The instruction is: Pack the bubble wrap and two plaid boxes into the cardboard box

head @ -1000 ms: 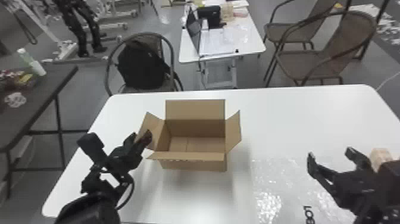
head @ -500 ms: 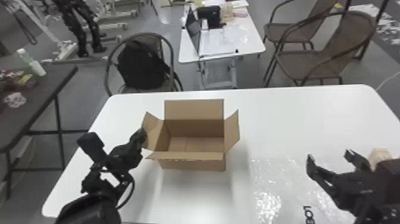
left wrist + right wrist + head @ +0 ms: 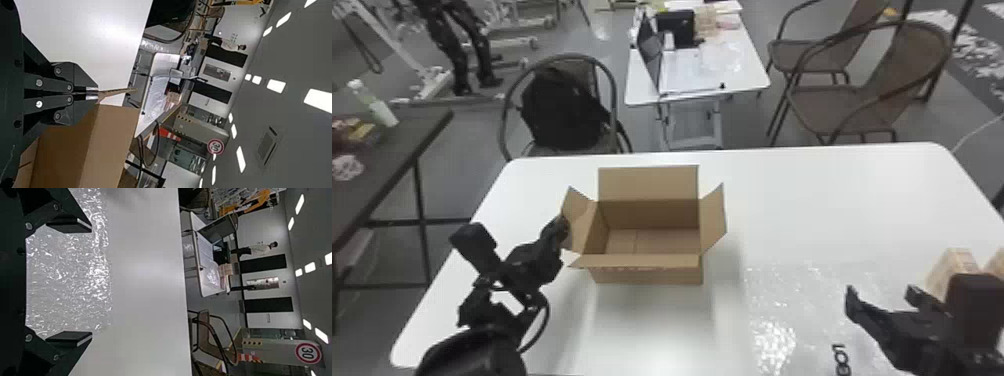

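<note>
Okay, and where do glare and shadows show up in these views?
Head view: bright glints on the bubble wrap, a soft shadow on the table in front of the cardboard box. Left wrist view: bright ceiling lights, a pale sheen on the table. Right wrist view: glints scattered over the bubble wrap.
</note>
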You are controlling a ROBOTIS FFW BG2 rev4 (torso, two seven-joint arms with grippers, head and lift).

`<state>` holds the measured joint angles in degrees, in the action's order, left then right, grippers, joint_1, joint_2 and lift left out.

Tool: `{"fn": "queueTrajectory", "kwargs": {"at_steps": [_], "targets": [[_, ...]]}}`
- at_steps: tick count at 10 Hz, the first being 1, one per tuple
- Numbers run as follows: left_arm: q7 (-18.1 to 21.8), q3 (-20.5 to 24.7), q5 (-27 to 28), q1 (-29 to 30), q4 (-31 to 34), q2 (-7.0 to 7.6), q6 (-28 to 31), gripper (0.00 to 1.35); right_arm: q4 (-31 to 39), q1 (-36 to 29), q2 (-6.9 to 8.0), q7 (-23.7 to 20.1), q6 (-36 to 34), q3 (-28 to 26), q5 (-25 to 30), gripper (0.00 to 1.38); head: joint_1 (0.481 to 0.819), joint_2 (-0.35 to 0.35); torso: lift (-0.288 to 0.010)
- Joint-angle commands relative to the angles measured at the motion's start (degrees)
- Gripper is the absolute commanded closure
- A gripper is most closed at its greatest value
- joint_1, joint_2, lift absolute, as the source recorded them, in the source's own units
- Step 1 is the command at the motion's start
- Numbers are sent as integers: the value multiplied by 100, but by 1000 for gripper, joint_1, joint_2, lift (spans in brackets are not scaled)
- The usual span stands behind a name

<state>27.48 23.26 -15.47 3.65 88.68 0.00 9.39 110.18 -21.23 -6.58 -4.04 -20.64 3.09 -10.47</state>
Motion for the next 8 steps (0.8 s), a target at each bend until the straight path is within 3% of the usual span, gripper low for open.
{"fn": "queueTrajectory", "kwargs": {"at_steps": [1,3,8], "targets": [[3,-23,0,-13,0,-15,-7,1219,56,137,34,-9,-450,51,-34,321,695,178,-71],[3,-23,0,-22,0,-15,-16,1219,214,172,34,-9,-977,95,71,317,695,186,-71],[3,-76,-9,-31,-35,-15,-51,1219,-199,805,42,9,-2225,245,-16,317,695,196,-71]]}}
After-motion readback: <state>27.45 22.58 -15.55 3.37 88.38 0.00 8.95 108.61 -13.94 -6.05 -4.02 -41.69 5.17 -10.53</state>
